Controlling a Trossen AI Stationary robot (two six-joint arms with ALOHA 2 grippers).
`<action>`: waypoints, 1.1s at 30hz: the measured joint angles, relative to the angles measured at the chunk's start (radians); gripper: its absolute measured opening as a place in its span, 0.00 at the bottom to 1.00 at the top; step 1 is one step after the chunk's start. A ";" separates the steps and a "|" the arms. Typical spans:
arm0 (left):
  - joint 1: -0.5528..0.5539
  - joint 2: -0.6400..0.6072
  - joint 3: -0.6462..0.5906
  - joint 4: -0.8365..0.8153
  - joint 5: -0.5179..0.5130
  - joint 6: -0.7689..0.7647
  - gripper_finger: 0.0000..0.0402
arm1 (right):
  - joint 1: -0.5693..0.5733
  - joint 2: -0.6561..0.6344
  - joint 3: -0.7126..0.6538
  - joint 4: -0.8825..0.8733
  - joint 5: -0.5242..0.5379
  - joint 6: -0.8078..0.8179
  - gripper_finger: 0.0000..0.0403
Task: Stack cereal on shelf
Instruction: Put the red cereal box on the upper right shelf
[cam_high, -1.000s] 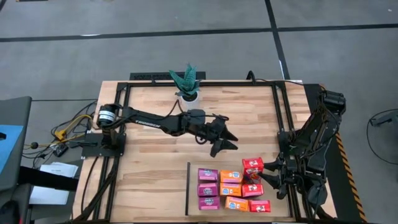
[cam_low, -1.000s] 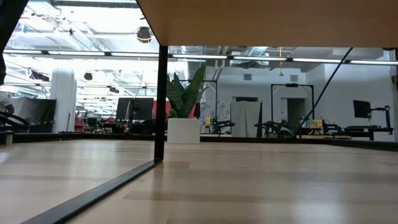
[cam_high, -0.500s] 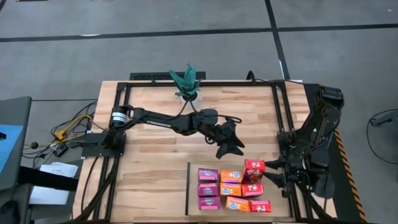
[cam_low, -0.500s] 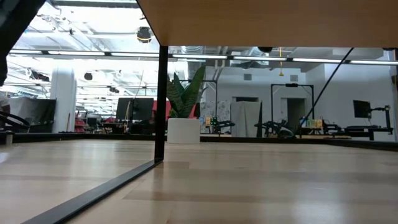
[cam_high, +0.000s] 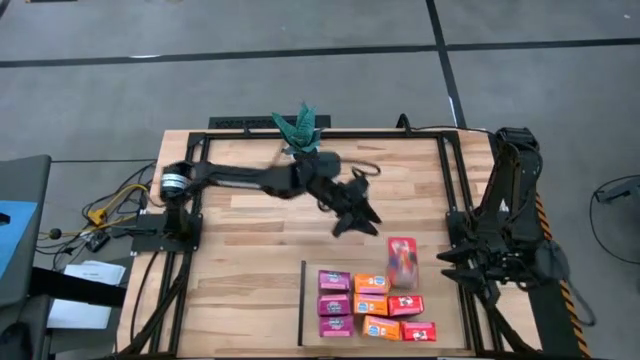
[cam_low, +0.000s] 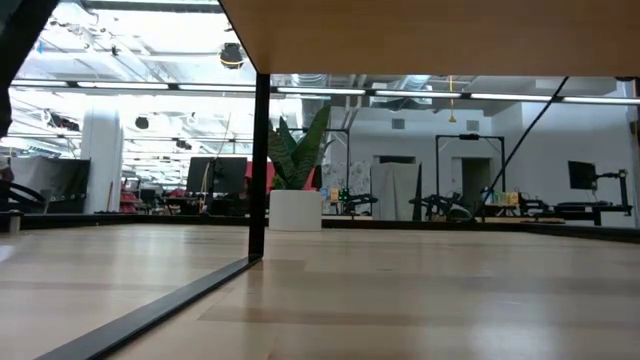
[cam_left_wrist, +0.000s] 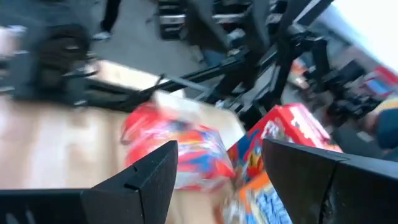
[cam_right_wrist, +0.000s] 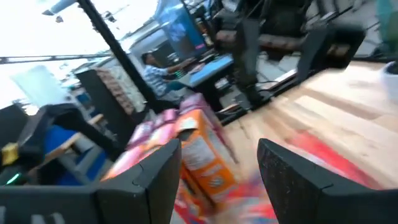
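Nearby, plant (cam_high: 300, 131) behind cereal (cam_high: 376, 296)

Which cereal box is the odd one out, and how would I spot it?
Look at the wooden table's near right area, where the small cereal boxes sit in rows. At the back right of that cluster lies one red box, blurred and tipped out of line, unlike its squared-up neighbours.
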 joint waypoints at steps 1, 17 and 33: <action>0.010 -0.034 0.000 -0.065 -0.006 0.030 0.56 | 0.006 -0.004 0.000 0.044 -0.011 -0.038 0.58; -0.023 -0.514 0.001 -0.438 -0.631 0.230 0.23 | -0.013 -0.055 0.198 0.205 0.038 -0.605 0.03; -0.077 -0.606 0.000 -0.422 -0.786 0.100 0.00 | -0.081 -0.466 0.219 0.204 0.042 -1.228 0.10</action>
